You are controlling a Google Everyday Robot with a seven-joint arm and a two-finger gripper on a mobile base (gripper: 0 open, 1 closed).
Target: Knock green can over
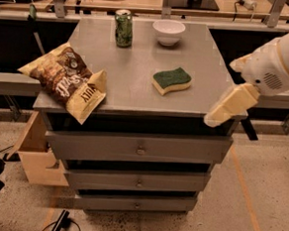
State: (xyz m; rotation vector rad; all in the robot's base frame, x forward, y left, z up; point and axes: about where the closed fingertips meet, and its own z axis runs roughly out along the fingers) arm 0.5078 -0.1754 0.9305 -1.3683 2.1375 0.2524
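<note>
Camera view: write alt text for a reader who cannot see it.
A green can stands upright at the back of a grey drawer cabinet, beside a white bowl. A sponge and a chip bag lie nearer; the gripper hangs by the cabinet's right front corner.

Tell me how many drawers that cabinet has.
3, stacked down the cabinet front: top drawer, middle drawer, bottom drawer. None seem hidden. The gripper hangs off the cabinet's front right corner, far from the green can.
</note>
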